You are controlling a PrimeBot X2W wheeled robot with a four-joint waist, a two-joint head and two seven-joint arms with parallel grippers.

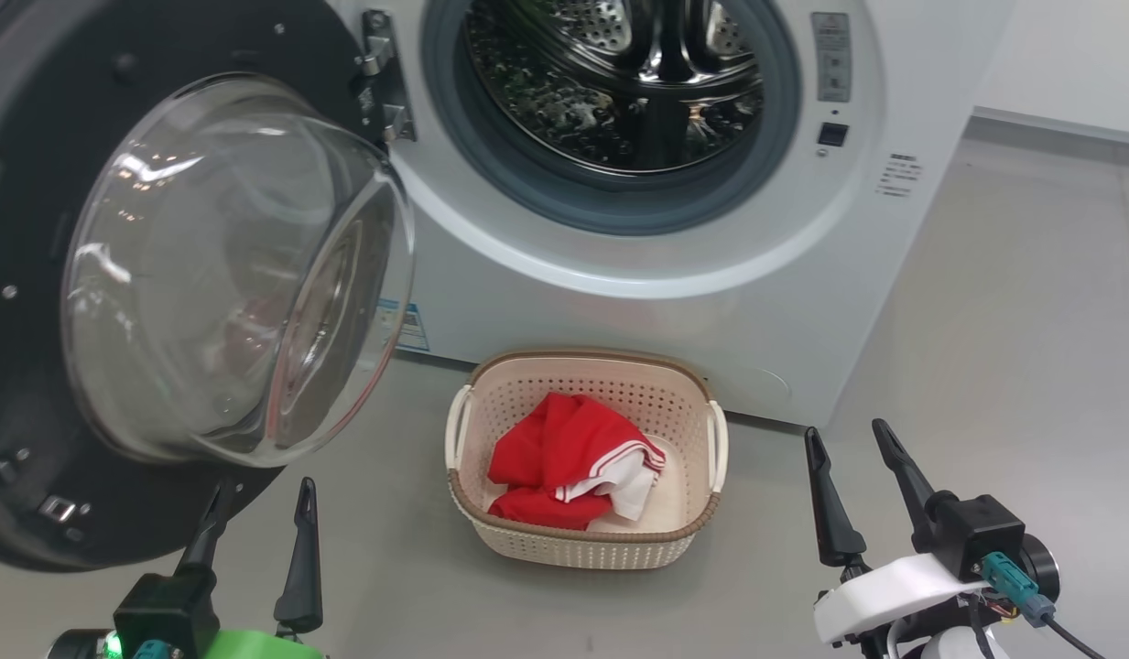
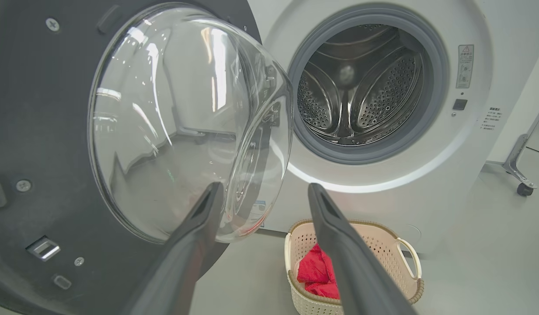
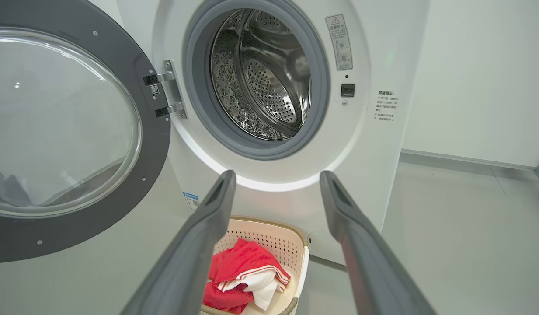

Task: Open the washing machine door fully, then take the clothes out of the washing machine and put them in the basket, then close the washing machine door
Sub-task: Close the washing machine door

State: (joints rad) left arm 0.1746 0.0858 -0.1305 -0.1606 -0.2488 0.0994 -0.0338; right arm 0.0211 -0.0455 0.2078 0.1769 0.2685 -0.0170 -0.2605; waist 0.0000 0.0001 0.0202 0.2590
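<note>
Okay, clothes (image 1: 564, 458) sit in the basket (image 1: 582, 547), on the floor just in front of the washing machine (image 1: 619, 311). Drum (image 1: 610, 101) looks empty. Washing machine door (image 1: 15, 229) stands wide open on my left. My left gripper (image 1: 265, 486) and right gripper (image 1: 846, 428) are both spread, holding nothing. Only closing the door is left, I reckon.

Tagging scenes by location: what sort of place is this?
Likely a laundry corner in a lab or showroom: a front-loading washer with its door open, a basket of red clothes on a grey floor, plain white walls.
</note>
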